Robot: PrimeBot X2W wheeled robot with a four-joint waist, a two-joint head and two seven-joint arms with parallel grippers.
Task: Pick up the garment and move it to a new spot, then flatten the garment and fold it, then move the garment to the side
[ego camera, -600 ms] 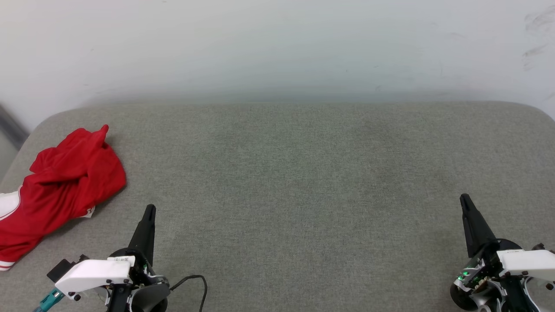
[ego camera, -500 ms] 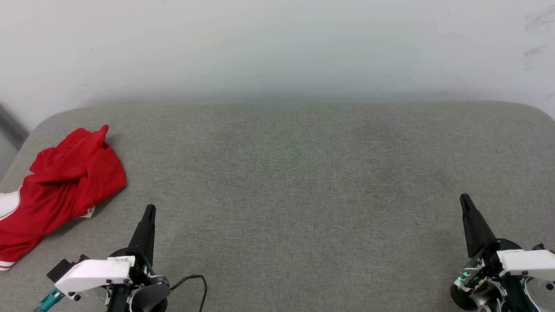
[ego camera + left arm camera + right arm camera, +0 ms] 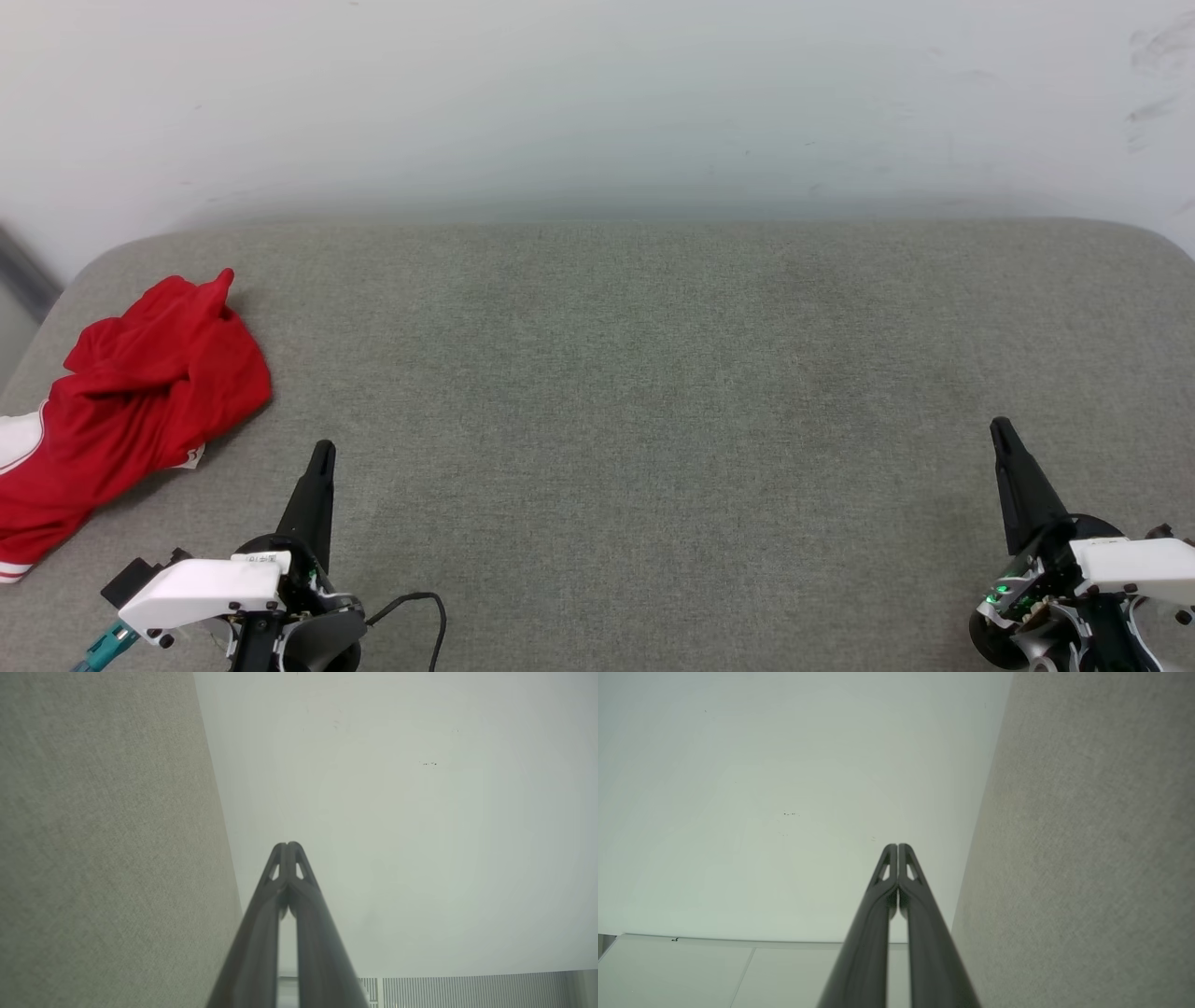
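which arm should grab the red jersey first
Left. The crumpled red jersey lies at the left end of the grey fabric surface, near the shut left gripper; the right gripper sits far across.

No text, number or brand can be read in any view. A small white label (image 3: 265, 558) on the wrist housing (image 3: 201, 590) behind the left gripper (image 3: 322, 450) carries dark print, too small to make out.
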